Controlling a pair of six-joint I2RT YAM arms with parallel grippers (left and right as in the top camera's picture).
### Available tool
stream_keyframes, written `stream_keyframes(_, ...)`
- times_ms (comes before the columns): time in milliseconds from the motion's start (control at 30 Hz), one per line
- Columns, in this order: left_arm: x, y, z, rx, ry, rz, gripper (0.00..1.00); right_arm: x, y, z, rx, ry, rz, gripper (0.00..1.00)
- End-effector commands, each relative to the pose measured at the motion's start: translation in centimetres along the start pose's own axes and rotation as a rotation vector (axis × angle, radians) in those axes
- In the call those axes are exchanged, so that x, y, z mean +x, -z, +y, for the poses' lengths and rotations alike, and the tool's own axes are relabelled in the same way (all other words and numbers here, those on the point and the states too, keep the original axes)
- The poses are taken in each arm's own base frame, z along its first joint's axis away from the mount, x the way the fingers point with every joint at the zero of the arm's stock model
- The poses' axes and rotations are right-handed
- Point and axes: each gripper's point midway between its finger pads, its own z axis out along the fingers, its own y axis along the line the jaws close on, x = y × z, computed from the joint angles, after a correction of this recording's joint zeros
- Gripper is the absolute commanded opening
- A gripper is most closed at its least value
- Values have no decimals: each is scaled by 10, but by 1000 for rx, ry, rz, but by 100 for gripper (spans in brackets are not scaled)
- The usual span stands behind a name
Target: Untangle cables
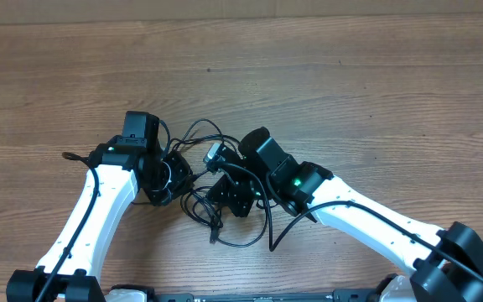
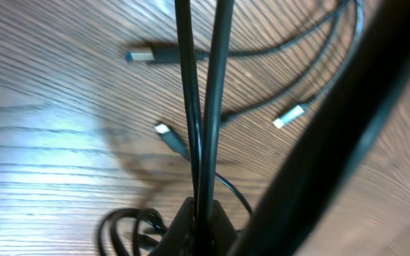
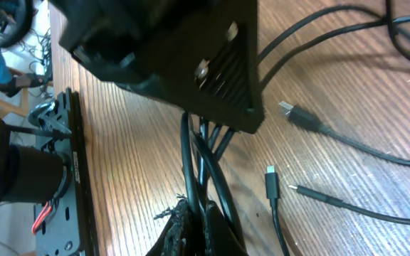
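Strands of the cables (image 2: 188, 107) stood straight up out of the left jaws, which were clamped together on two of them side by side, the pair crossing just above the grip. The right jaws were likewise closed on a clutch of black strands that climbed away from them and passed under the body of the left arm's wrist, so the two grips sat very near each other with only a short run of wire between. Beyond the grips, loose ends lay flat on the tabletop (image 1: 350, 75): a long plug (image 2: 141, 55), a small plug (image 2: 164, 130) just beside the held strands, and a silver-tipped plug (image 2: 289, 116), each trailing its own thin lead. From overhead the bundle lay about midway between the left and right edges, nearer the edge where the arms are mounted, its long axis roughly parallel to that edge, with one loop spilling toward the far edge and another toward the near one. Judged from this, both holds were taken and the pulling-apart step was in hand; the next move would call for opening the right jaws to let go and grip again, watching that the crossed strands slid free rather than cinched tighter.
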Motion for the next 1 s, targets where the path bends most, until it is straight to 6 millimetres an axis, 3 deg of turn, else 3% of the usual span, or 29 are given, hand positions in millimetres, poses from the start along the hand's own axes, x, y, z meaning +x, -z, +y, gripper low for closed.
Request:
stream_keyframes(0, -9, 5, 8, -61, -70, -63, 4, -48, 34, 6, 60, 71, -139, 4)
stream_keyframes(233, -6, 5, 12, -80, -81, -53, 4, -81, 69, 2, 117, 116, -277, 4)
stream_keyframes(400, -3, 4, 10, -63, -81, -35, 4, -88, 76, -5, 164, 121, -308, 4)
stream_keyframes(433, 0, 4, 7, -49, -80, -21, 4, -86, 76, -8, 179, 113, -299, 10)
stream_keyframes(533, 7, 4, 0, -5, -80, 19, 4, -78, 74, -11, 189, 94, -268, 72)
stream_keyframes(600, 9, 4, -3, 13, -81, 33, 4, -72, 72, -11, 188, 81, -245, 98)
stream_keyframes(967, 18, 5, -14, 81, -88, 86, 4, -25, 65, -14, 185, -22, -62, 100)
